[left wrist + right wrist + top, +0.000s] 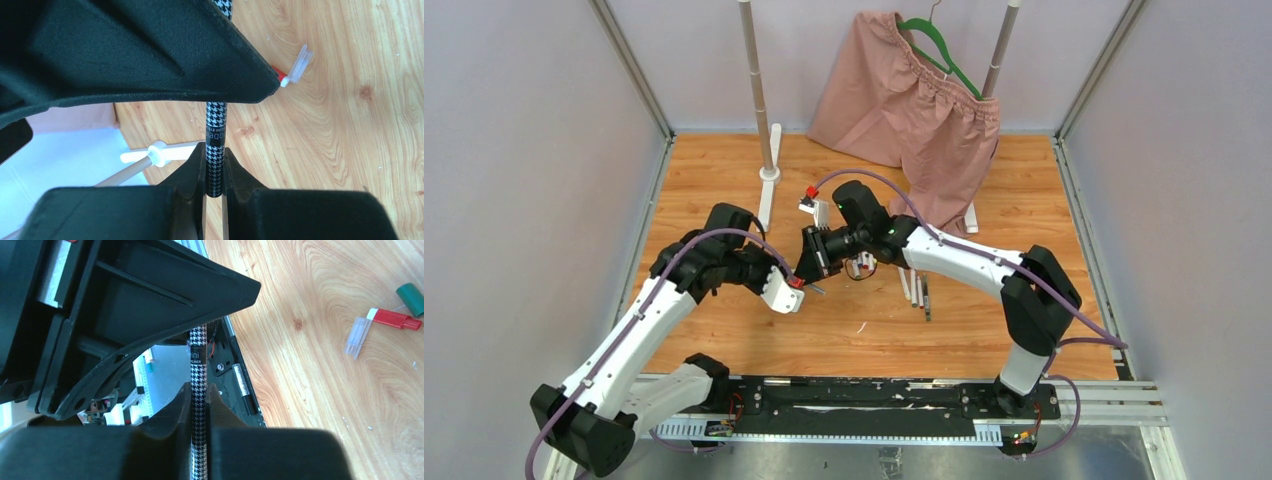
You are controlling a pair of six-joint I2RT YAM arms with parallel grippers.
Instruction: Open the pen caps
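At the far edge of the wooden tabletop stands a garment rack with pink shorts hung on a green hanger. The rack is well behind the arms and blocks nothing. A few loose pens lie side by side on the tabletop just right of centre, partly under the right arm. The red cable plug of the right gripper's camera sits just beyond the spot where the arms meet.

The right wrist view shows a green cap lying apart from a red marker piece. A clear cap lies at an angle, touching that piece's white end.

The two arms meet at mid-table. The houndstooth pen is held above the tabletop, spanning the gap between them. The left jaws are pressed together on one stretch of its barrel, and the right jaws pinch it further along. In each wrist view the other arm's black finger crosses in front of the pen and hides the part beyond. The seam between cap and barrel cannot be made out, so I cannot tell which jaws hold the cap end.
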